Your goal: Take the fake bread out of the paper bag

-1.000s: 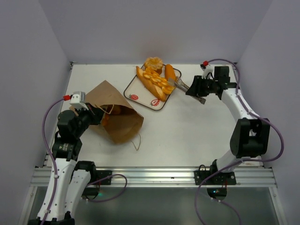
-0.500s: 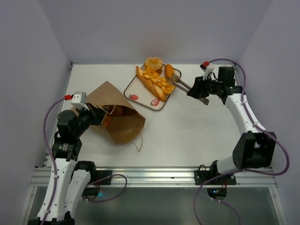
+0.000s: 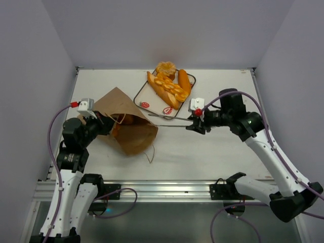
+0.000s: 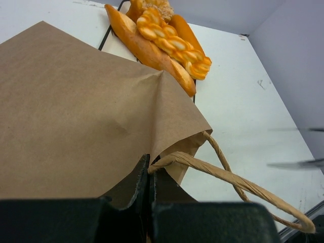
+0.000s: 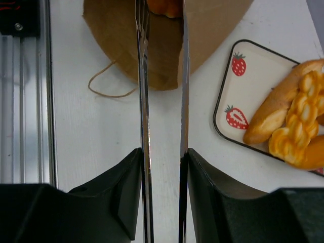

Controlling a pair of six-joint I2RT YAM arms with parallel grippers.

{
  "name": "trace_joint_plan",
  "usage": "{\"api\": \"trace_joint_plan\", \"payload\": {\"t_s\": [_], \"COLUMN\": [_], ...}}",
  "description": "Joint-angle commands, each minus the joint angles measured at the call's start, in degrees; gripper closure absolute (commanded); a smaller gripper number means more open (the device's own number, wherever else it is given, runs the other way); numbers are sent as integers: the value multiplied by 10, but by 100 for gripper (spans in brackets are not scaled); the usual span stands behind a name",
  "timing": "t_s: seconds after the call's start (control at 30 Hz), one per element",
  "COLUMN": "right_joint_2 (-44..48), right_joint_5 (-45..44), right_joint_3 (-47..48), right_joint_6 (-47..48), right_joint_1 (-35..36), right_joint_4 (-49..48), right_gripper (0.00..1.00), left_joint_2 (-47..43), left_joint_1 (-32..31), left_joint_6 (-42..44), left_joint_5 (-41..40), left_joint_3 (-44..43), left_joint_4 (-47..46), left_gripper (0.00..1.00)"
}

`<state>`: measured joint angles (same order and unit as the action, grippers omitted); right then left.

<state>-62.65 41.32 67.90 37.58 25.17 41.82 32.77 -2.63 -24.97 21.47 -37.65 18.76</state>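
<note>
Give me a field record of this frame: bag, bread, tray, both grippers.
paper bag: lying on the table, mouth toward the right arm
left gripper: shut on the bag's rim
right gripper: part open, holding metal tongs, tips at the bag mouth
bread in bag: orange piece visible inside
strawberry tray: holds baguette, braided loaf, oval roll

Right gripper [image 3: 198, 121] has left the far right, beside the tray's [image 3: 144, 101] right edge; it now sits nearer and toward centre, just near-right of the tray. Its tongs [image 3: 172, 120], earlier tipped at the tray, now point left, tips at the paper bag's [image 3: 132, 136] open mouth. Tong arms slightly closer together. Right arm [image 3: 273, 157] is stretched out lower, toward near right.
</note>
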Motion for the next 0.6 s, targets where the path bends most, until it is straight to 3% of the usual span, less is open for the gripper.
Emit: {"api": "trace_joint_plan", "payload": {"t_s": [0.0, 0.2, 0.3, 0.47, 0.57], "right_joint_2": [19, -4, -38, -150, -204], "right_joint_5": [-32, -196, -325, -552, -620], "right_joint_3": [14, -22, -30, 11, 28], "right_joint_6": [86, 82, 78, 29, 21], "right_joint_1": [71, 249, 344, 393, 399], "right_joint_4": [46, 0, -42, -155, -183], "right_gripper": [58, 59, 59, 59, 59], "left_joint_2": [6, 13, 15, 12, 9], "left_joint_1": [2, 2, 2, 2, 2], "left_joint_6": [-17, -46, -53, -72, -80], "left_joint_5": [9, 25, 20, 10, 11], "left_joint_3": [2, -3, -12, -19, -18], "left_joint_4": [-29, -46, -44, -46, -44], "left_gripper": [100, 100, 100, 100, 100]}}
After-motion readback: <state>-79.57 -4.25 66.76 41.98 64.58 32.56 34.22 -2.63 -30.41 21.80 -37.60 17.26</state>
